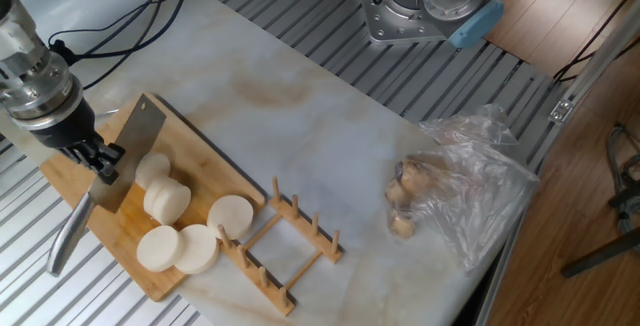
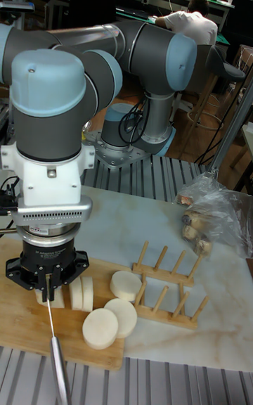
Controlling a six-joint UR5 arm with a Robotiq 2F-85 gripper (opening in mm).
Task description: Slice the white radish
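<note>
On the wooden cutting board [image 1: 195, 156] lies the white radish: a short stub [image 1: 152, 169] with two upright slices beside it, and three round discs [image 1: 231, 216] [image 1: 197, 249] [image 1: 158, 249] nearer the board's right end. My gripper [image 1: 101, 162] is shut on a cleaver [image 1: 132, 146], whose blade stands in or over the stub and whose metal handle [image 1: 64, 238] points off the board. From the tall fixed view the gripper [image 2: 48, 287] hides most of the stub [image 2: 79, 292]; the discs [image 2: 102, 328] [image 2: 125, 284] lie to its right.
A wooden slotted rack [image 1: 290, 248] [image 2: 169, 285] stands just right of the board. A crumpled clear plastic bag with brownish lumps [image 1: 455, 191] [image 2: 211, 219] lies at the table's right edge. The arm's base [image 1: 420, 6] and cables sit at the back.
</note>
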